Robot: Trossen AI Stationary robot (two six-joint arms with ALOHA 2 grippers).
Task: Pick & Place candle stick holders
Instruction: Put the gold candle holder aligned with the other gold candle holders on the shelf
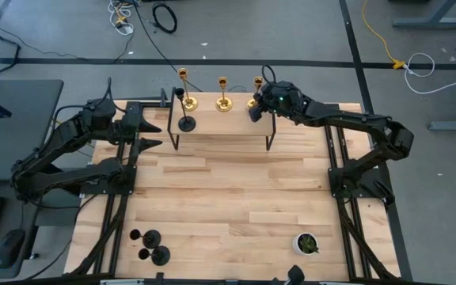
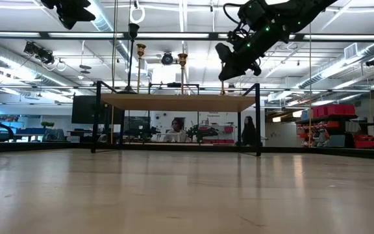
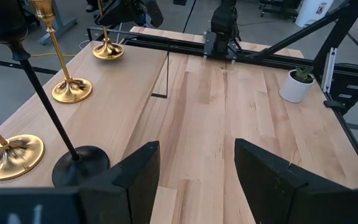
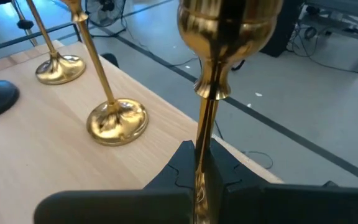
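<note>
Left gripper [image 3: 194,171]: released, idle at 9 o'clock. Matte black candle stick holder [image 1: 186,121], two shiny gold holders [image 1: 223,103]: on wooden shelf [image 1: 220,141], 12 o'clock. Right gripper [image 4: 199,177]: my wrist alone shows it clenched on third gold holder's stem [image 4: 205,134].

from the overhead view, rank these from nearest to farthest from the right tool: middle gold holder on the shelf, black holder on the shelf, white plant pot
Measured from the right tool, shut on a gold holder's stem at the shelf's right end:
1. Shiny gold slim candle holder, mid-shelf, just beside it.
2. Matte black slim candle holder, at the shelf's left end.
3. Small white pot with a green plant, at the table's opposite edge.
</note>
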